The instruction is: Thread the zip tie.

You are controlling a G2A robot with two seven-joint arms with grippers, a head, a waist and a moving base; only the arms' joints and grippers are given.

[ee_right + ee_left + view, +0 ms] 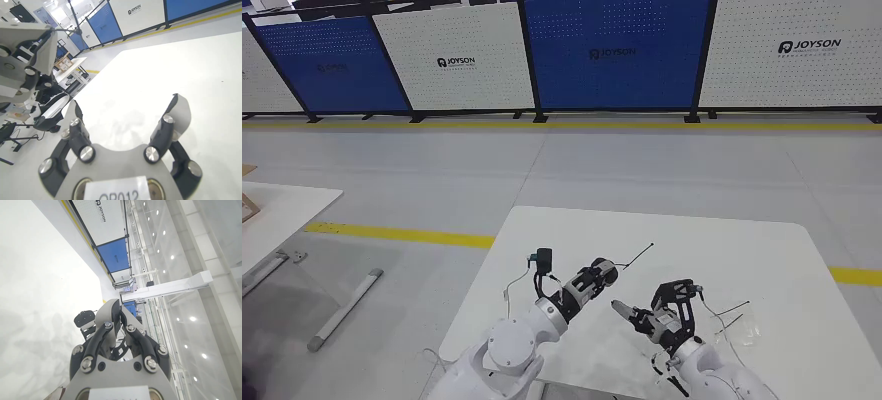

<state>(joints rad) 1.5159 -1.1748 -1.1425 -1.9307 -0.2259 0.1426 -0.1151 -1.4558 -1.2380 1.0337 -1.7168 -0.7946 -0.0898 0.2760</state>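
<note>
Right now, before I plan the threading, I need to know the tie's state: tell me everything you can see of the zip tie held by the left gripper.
The zip tie is a thin, dark, sharply bent strip, plastic by its look. One end is pinched in the shut fingers of the left gripper. The rest juts out over the white table, angled away from the robot. Its head is too small to make out.

My left pincer (119, 311) was clamped tight, pads together, arm angled forward, and my right pincer (125, 106), close beside it, gaped wide, both fingers splayed apart.
</note>
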